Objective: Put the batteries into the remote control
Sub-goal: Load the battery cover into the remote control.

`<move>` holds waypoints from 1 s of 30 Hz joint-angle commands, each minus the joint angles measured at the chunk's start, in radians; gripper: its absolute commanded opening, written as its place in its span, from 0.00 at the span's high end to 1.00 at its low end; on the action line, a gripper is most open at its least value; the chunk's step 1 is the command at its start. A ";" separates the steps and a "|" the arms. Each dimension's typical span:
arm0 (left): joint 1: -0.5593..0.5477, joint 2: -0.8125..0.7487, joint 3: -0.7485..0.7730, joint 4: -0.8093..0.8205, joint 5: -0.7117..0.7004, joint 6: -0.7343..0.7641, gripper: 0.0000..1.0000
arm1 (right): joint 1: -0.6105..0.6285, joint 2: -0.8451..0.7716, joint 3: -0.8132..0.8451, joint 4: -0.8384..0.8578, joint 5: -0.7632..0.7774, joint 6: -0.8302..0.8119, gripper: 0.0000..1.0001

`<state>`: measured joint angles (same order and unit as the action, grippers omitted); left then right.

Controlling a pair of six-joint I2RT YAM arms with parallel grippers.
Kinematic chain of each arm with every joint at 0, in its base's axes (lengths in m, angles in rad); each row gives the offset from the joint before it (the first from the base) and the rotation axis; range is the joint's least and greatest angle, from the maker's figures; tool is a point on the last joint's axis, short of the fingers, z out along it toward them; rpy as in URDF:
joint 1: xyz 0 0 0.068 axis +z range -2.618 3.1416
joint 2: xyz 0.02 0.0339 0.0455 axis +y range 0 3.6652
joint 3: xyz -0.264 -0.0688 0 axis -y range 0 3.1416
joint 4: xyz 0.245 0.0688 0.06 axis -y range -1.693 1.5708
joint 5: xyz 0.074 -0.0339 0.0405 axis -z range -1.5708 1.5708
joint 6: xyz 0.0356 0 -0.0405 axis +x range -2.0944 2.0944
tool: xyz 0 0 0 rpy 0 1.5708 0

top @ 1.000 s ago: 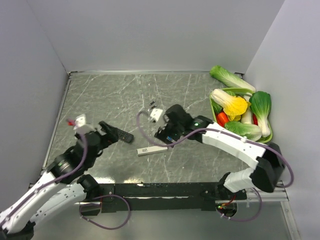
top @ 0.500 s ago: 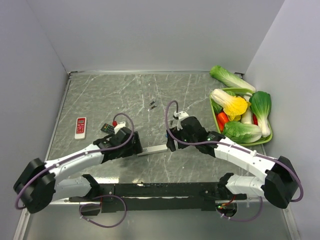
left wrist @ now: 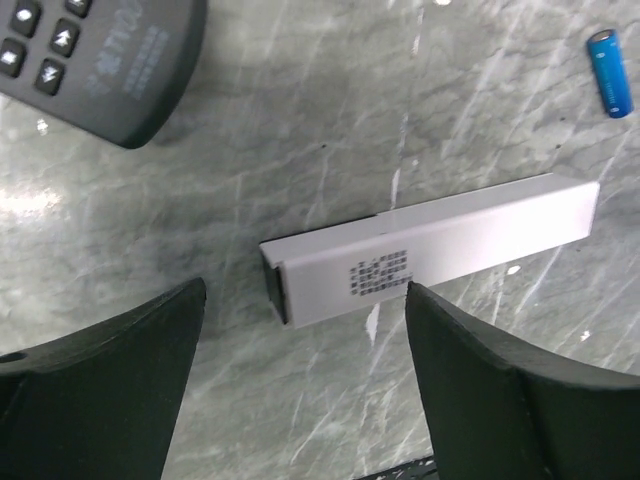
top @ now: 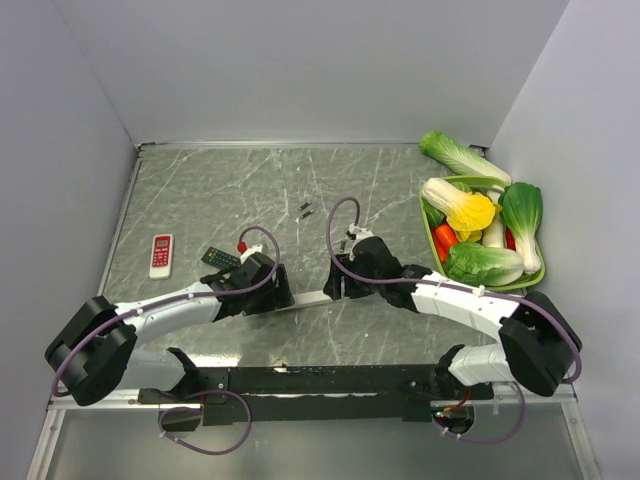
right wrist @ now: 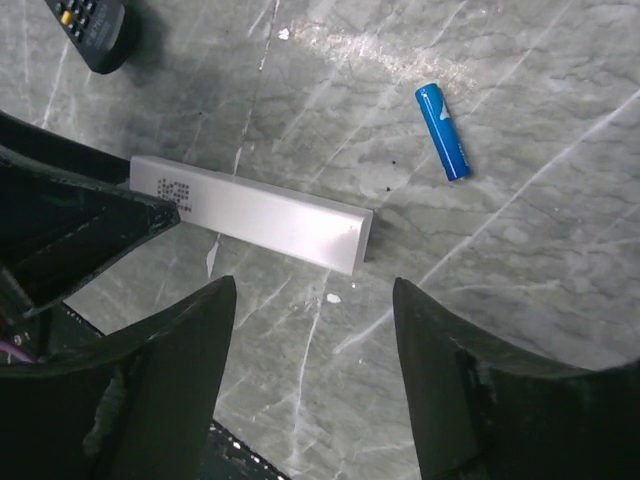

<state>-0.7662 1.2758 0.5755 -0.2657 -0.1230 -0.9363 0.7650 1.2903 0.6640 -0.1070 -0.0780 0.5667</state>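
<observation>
- Left wrist view: left gripper [left wrist: 305, 305] has its jaws wide, straddling the labelled end of the white bar [left wrist: 430, 245], label side up; no contact seen.
- Right gripper [right wrist: 312, 295] is wide and empty over the other end.
- Blue battery [right wrist: 442, 131] lies loose near the bar.
- Step, judged: securing the bar. Next: clamp it.

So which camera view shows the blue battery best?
The right wrist view: the blue battery lies whole, large and clear. The left wrist view shows it small, near the top right corner. In the top view I cannot find it.
</observation>
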 commanded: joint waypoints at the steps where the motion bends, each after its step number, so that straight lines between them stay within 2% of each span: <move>1: 0.002 0.031 -0.009 0.022 0.034 0.007 0.18 | -0.006 0.065 0.014 0.069 -0.022 0.048 0.35; 6: 0.002 0.034 -0.022 0.026 0.046 0.007 0.29 | -0.004 0.125 0.025 0.079 -0.023 0.061 0.46; 13: 0.002 0.042 -0.034 0.037 0.059 0.005 0.48 | -0.006 0.168 0.039 0.086 -0.029 0.064 0.52; 18: 0.002 0.051 -0.032 0.042 0.065 0.007 0.55 | -0.004 0.170 0.052 0.073 -0.020 0.058 0.57; 26: 0.002 0.046 -0.035 0.036 0.063 0.007 0.54 | -0.006 0.164 0.095 0.006 0.046 0.025 0.59; 29: 0.002 0.034 -0.032 0.022 0.057 0.008 0.49 | -0.006 0.156 0.124 -0.016 0.069 0.001 0.59; 30: 0.002 0.019 -0.031 0.017 0.054 0.007 0.43 | -0.006 0.152 0.132 -0.028 0.073 -0.013 0.58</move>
<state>-0.7670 1.3109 0.5579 -0.2016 -0.0490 -0.9379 0.7650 1.4570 0.7284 -0.1009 -0.0555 0.5922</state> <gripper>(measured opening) 0.500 0.416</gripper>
